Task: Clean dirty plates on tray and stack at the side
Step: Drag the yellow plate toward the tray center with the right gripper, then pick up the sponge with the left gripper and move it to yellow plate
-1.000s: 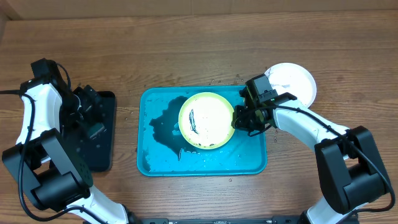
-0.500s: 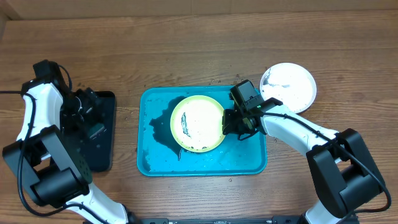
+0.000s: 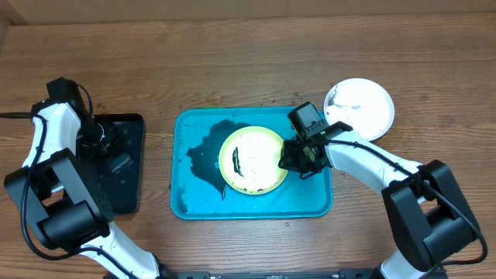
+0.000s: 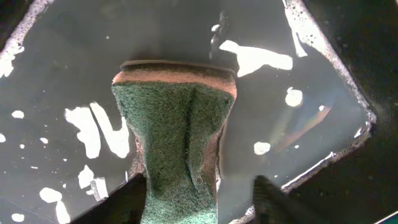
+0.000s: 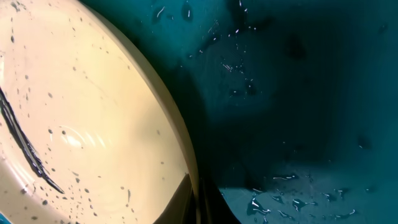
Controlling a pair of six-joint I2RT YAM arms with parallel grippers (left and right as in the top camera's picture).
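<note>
Two plates are in view. The yellow-green plate (image 3: 252, 160) sits inside the blue tray (image 3: 194, 203), slightly toward 3 o'clock from the tray's centre. A dark smear (image 3: 236, 161) runs across the 9 o'clock half of its white face, with fine dark specks around it. The white plate (image 3: 359, 108) lies on the table (image 3: 232, 62) outside the tray, toward 2 o'clock from it, with faint grey marks on its 9 o'clock side.

The right gripper (image 3: 297, 157) is clenched on the yellow-green plate's rim at the plate's 3 o'clock edge. In the right wrist view the fingertips meet on that rim at the bottom of the frame, and droplets lie on the tray floor beside it. Whether the plate rests flat or is raised at that edge cannot be told.

The black tray (image 3: 128, 186) stands on the table at 9 o'clock from the blue tray, apart from it. The left gripper (image 3: 99, 141) is over its 12 o'clock end. The left wrist view shows a green-faced sponge (image 4: 177, 130) with a brown backing lying in shallow water there. The fingers (image 4: 121, 202) are still above the sponge's near end. Neither touches it, and the jaws are parted and not gripping.
</note>
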